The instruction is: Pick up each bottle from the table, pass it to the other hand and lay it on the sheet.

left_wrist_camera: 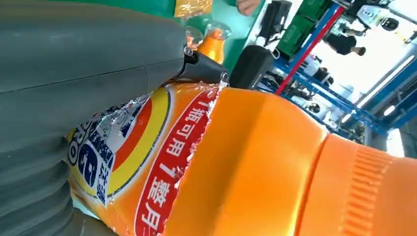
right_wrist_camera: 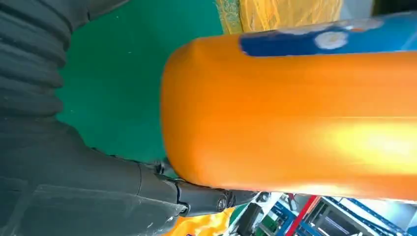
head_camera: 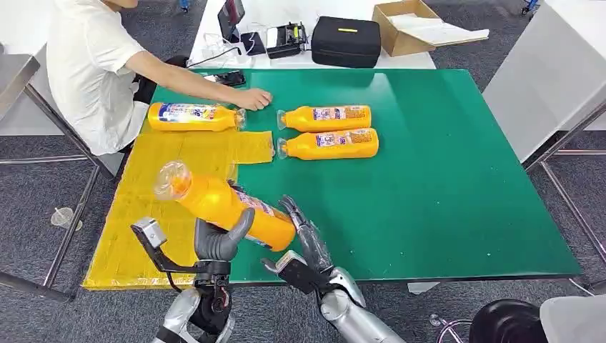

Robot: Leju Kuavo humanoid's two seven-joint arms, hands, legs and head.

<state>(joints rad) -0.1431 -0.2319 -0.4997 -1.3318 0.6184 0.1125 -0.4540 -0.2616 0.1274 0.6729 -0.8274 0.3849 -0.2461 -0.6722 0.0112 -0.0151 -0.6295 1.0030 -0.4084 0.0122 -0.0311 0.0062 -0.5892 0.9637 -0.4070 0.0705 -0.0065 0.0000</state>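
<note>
orange bottle [head_camera: 227, 206] held mid-body by left hand [head_camera: 214, 241], right hand [head_camera: 304, 232] flat vs its base; prob heavy, slick label (grip is over it).

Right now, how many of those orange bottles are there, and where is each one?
Held bottle, between left hand and right hand: 1
Bottle on the yellow sheet: 1
Bottles on the green table: 2
Total: 4
</note>
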